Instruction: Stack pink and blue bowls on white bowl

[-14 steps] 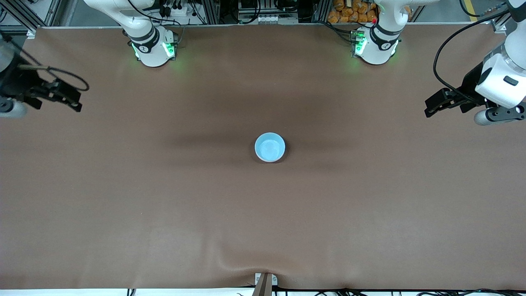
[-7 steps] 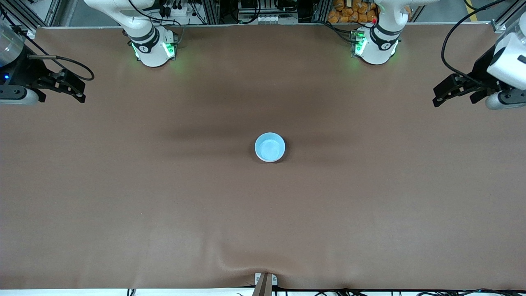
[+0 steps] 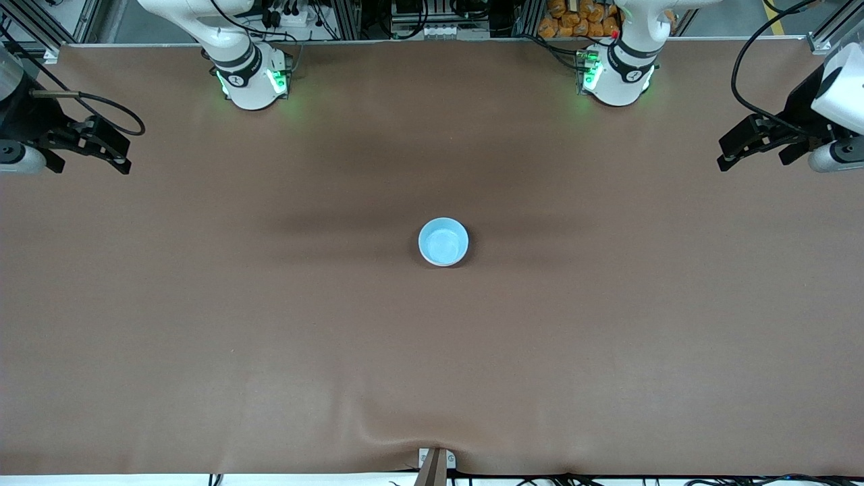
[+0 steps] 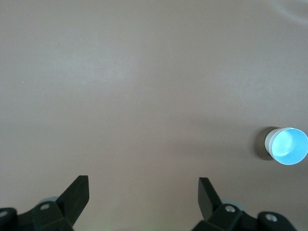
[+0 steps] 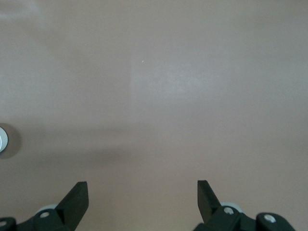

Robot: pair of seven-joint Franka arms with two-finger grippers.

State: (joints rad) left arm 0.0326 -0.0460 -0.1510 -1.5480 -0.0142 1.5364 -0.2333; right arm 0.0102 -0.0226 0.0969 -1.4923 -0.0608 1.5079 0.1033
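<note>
Open tools (image 3: 732,154) (image 3: 111,154), glossy round blue bowl (image 3: 443,241)

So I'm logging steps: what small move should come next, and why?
Probably none beyond parking: the blue bowl tops one stack mid-table, apparently finished. The open left gripper and open right gripper hang empty over the table's ends.

one blue bowl (image 3: 443,241), two grippers.
</note>
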